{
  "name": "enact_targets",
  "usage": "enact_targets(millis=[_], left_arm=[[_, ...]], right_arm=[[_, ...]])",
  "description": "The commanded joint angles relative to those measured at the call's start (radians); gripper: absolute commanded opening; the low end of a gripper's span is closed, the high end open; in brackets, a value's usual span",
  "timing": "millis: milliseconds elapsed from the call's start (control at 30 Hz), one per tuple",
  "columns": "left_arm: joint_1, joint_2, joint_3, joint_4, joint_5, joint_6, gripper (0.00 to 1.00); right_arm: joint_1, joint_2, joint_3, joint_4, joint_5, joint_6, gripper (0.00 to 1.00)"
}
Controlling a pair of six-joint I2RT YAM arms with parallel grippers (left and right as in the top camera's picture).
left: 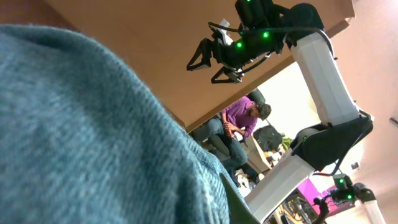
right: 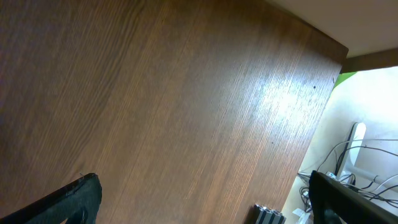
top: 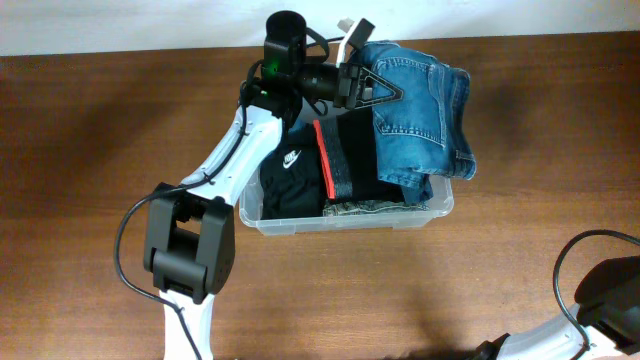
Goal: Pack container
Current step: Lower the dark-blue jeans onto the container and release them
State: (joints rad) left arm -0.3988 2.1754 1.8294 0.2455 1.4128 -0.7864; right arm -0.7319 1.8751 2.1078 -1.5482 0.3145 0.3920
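At the near edge of the bench [top: 100,150], the left arm [top: 190,245] rises from its dark base on one side, and the right arm [top: 610,290] sits low in the opposite corner, well apart from everything else. The right gripper [right: 202,193] is wide open and holds nothing; its wrist view shows mostly bare wood grain between the two dark fingers. Farther in, near the middle of the bench, stands the container [top: 345,222], just beside the left arm's white link and with its long side toward the near edge. Against its near wall lies a strip of frayed denim [top: 365,207]. Behind that, a black top [top: 290,175] with a white logo fills the left half, and a folded black garment [top: 340,160] with a red edge lies beside it toward the middle. At the far end, blue jeans [top: 420,100] cover the container's right part, bunched and raised, with their right edge hanging out past the wall. The left gripper [top: 380,92] reaches across the far rim and is closed on the jeans' left edge, and denim fills most of its wrist view. Beyond the cloth, that view shows the right arm over the bench and, far off in the room, a seated person [left: 239,121] in purple.
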Motion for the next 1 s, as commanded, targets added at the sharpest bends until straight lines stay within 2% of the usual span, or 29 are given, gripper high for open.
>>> enact_targets(millis=[0,200,300,533,600,767,867,967], left_arm=[[0.027,-0.025,0.035,-0.034,-0.002,0.018,0.01],[0.047,-0.025,0.035,-0.264,-0.036,0.148,0.01],[0.046,-0.027,0.035,-0.436,-0.153,0.266,0.01],[0.046,-0.075,0.035,-0.872,-0.577,0.536,0.01],[0.053,-0.098,0.035,-0.934,-0.634,0.572,0.01],[0.087,-0.165,0.036,-0.967,-0.636,0.583,0.01],[0.096,-0.219,0.036,-0.991,-0.687,0.584,0.01],[0.092,-0.249,0.036,-1.051,-0.756,0.651,0.01]], right_arm=[[-0.003,0.0,0.003,0.0,0.011,0.005,0.99],[-0.002,0.0,0.003,0.0,0.011,0.005,0.99],[-0.003,0.0,0.003,0.0,0.011,0.005,0.99],[-0.003,0.0,0.003,0.0,0.011,0.005,0.99],[-0.002,0.0,0.003,0.0,0.011,0.005,0.99],[-0.003,0.0,0.003,0.0,0.011,0.005,0.99],[-0.002,0.0,0.003,0.0,0.011,0.005,0.98],[-0.003,0.0,0.003,0.0,0.011,0.005,0.98]])
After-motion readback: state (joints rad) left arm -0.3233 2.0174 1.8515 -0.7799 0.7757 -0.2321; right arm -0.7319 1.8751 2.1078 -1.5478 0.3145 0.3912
